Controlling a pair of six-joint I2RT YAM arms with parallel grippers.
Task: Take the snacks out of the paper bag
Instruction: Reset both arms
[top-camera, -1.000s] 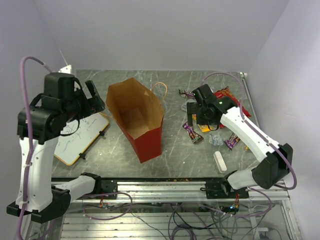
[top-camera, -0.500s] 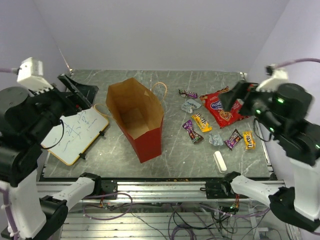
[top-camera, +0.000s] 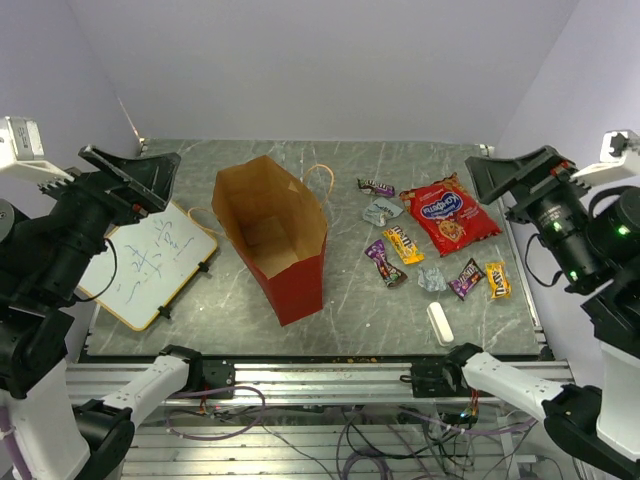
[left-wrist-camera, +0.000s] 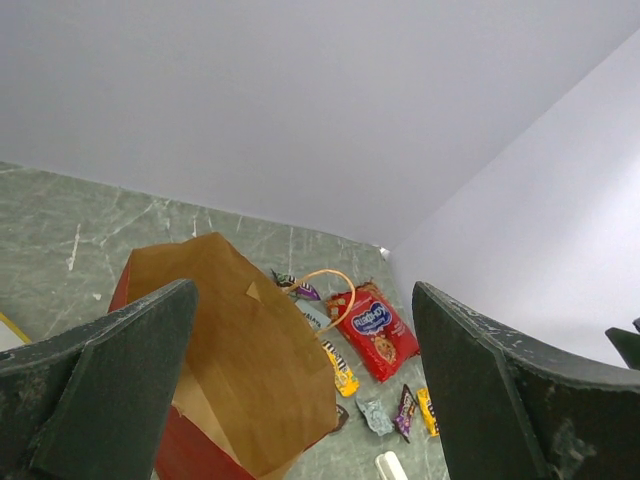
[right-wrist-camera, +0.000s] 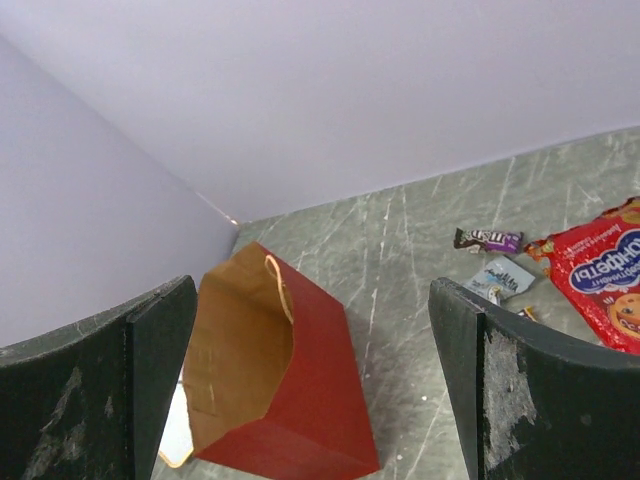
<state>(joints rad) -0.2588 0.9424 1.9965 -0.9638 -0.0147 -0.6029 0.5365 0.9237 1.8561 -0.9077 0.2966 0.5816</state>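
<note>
Your top view looks steeply down on the counter (top-camera: 350, 305) from above and behind both arms, far enough back to take in all of it. Your left wrist view sits high, looking out between the spread left jaws and down at the paper bag (left-wrist-camera: 240, 360), well off. Your right wrist view looks between the right jaws from the opposite side, equally far. All three share the bag and the red packet (top-camera: 450, 215).

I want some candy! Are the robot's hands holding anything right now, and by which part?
Nothing is held. The left gripper and the right gripper are both open and empty.
</note>
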